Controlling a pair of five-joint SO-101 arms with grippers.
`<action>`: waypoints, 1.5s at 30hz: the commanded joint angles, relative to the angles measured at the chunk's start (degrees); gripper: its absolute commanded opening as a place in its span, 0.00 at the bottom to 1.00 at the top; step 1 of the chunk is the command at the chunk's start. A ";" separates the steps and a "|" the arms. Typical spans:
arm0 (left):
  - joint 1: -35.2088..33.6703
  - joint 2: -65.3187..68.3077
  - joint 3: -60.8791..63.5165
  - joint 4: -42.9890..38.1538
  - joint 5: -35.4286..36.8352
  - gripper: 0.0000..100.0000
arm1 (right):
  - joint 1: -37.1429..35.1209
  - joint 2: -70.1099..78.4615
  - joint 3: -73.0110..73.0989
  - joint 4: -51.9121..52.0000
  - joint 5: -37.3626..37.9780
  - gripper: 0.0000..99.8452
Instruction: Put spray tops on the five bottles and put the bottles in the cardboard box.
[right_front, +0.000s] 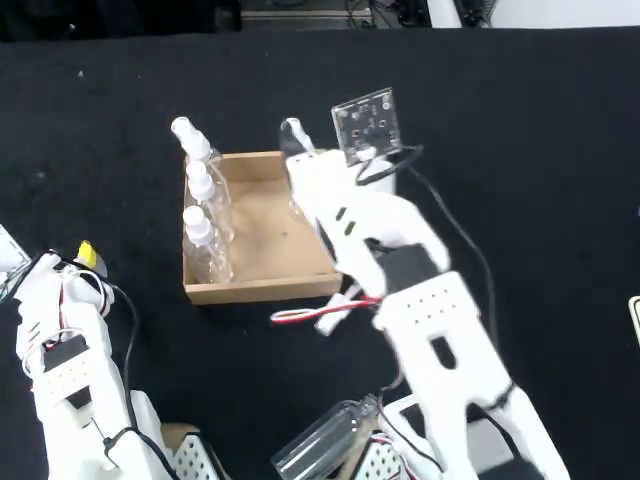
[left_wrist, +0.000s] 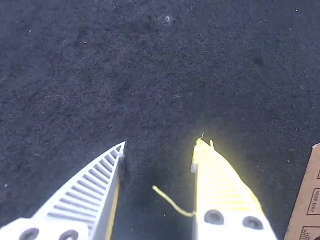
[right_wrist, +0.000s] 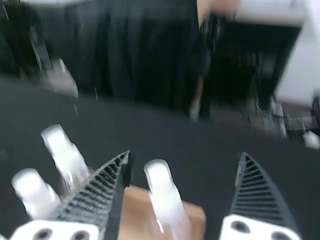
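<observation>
**Between the arm bases, the last bottle lies on its side**

At the near left, the left gripper hangs over bare cloth, jaws part open and empty. Along the left wall of the box stand three bottles, tops on. At the box's far right corner a fourth bottle stands upright, top on, between the jaws of the right gripper. Those jaws are spread wide and do not seem to press it.

The fifth bottle lies at the near edge, between the two arm bases. Its long axis runs from near left to far right, neck toward the far right, apparently with no top. It is well apart from both grippers: right of and nearer than the left one, straight back toward the near side from the right one. The idle left gripper looks better placed to fetch it.
</observation>
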 joint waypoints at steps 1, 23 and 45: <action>0.48 -0.53 -0.66 -1.23 0.26 0.19 | 8.88 -10.51 -5.76 15.38 0.00 0.16; 0.57 -0.53 -0.66 -1.23 0.44 0.19 | 7.03 -7.87 14.64 12.57 -0.09 0.01; 0.57 -0.53 -0.57 -1.23 0.53 0.19 | 18.99 -8.75 4.18 44.84 9.05 0.01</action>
